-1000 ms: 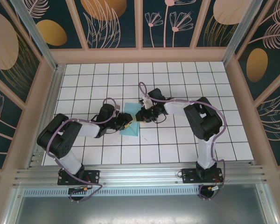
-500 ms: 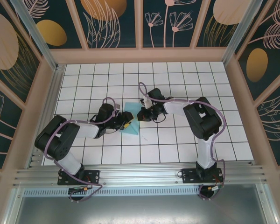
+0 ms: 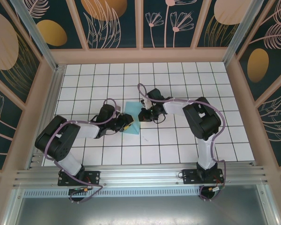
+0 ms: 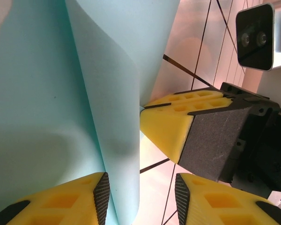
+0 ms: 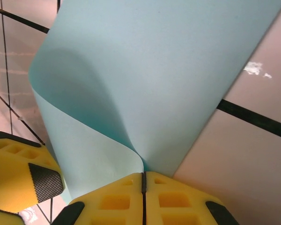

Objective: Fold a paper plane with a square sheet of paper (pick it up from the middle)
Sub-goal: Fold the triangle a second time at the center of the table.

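The thin, light, bendy paper (image 3: 131, 111) curls up off the middle of the bench (image 3: 178, 140), its edge pinched tight in the right claw (image 5: 143, 180), while the left claw (image 4: 140, 194) is open beside it, so hold its edges softly.

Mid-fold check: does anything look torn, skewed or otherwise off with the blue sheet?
No tear or stray crease shows. The square sheet of paper curls over in a soft loop, not a pressed fold. The right gripper is shut on its edge; the left gripper stands open at the curl.
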Tool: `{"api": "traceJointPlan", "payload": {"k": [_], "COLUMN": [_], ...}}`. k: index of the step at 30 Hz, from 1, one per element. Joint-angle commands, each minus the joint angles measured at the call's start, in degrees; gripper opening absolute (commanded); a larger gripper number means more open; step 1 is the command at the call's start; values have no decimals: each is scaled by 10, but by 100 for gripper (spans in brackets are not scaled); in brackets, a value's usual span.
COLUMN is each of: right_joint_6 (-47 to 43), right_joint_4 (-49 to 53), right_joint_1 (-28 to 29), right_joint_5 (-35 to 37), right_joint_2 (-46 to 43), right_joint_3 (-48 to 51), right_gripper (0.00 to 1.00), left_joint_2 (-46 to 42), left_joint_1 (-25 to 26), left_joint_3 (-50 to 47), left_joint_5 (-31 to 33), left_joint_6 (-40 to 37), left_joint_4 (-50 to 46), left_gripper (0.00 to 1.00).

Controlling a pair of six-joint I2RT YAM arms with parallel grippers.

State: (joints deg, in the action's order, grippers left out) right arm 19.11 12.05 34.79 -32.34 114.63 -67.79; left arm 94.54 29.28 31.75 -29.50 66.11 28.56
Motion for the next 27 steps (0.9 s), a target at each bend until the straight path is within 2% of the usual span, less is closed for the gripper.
{"api": "traceJointPlan", "payload": {"k": [1, 11, 21, 27], "right_joint_6": [-17, -29, -38, -38], "right_joint_4": [18, 32, 47, 69], "right_joint_1": [8, 13, 19, 26], "right_joint_5": [20, 45, 60, 85], "right_joint_2": [16, 19, 31, 44], "right_joint_3": [-17, -31, -43, -52], "right_gripper": [10, 9, 9, 8], "left_joint_2": [9, 11, 15, -37], "left_joint_1": [4, 6, 7, 7], "left_joint_3": [14, 39, 46, 41], "left_joint_5": [1, 52, 50, 31], "left_joint_6": [-17, -78, -100, -74], "left_joint_4": [-18, -143, -163, -96], "left_gripper": [44, 34, 29, 27]}}
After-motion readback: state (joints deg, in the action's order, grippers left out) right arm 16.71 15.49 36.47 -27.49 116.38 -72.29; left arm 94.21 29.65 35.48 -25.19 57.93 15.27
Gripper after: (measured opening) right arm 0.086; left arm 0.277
